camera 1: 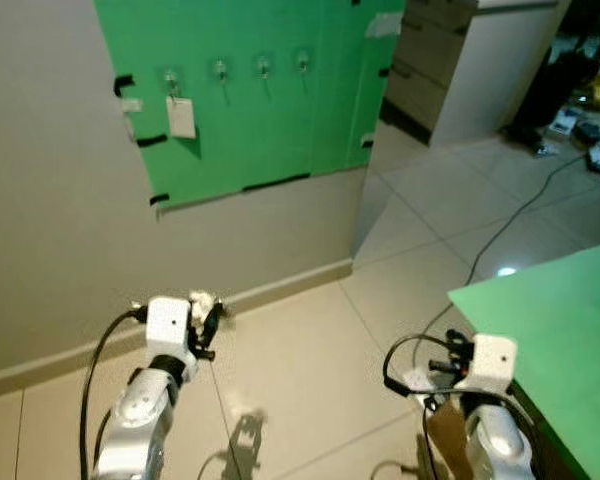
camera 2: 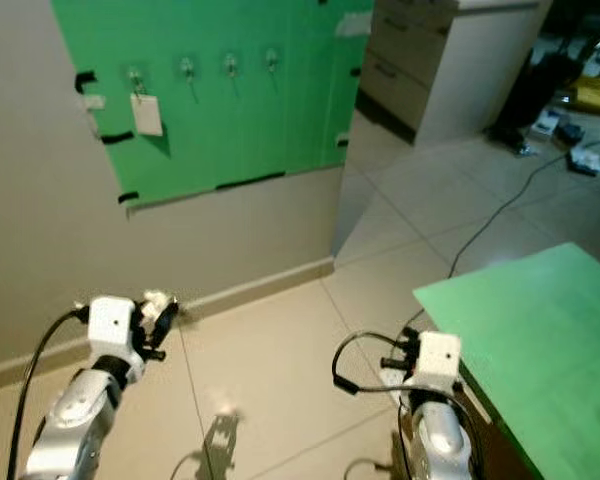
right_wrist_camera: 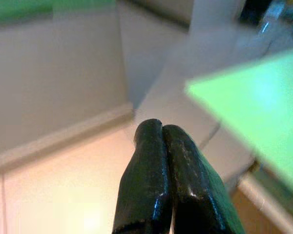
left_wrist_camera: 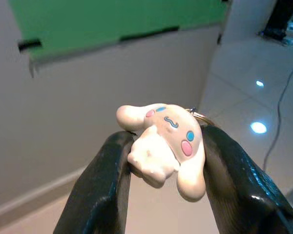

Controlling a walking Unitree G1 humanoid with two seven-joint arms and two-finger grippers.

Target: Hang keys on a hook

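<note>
Keychain (left_wrist_camera: 163, 141), a white cartoon charm, pinched in left gripper (camera 1: 208, 322) low near baseboard (camera 1: 290, 282). Hooks (camera 1: 263, 68) on green board (camera 1: 280, 110) well above; one holds a tag (camera 1: 181, 117). Right gripper (right_wrist_camera: 162, 134) closed, empty, beside green table (camera 1: 560, 330).

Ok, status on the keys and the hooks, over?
Left end effector shut on cartoon keychain, low near the wall. Right end effector shut, empty. Hooks on green board above; white tag occupies leftmost.

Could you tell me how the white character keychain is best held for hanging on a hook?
Grip the keychain across the figure's body, as the left end effector does now, fingers at its two sides. That leaves the metal ring behind its head free to meet a hook.
</note>
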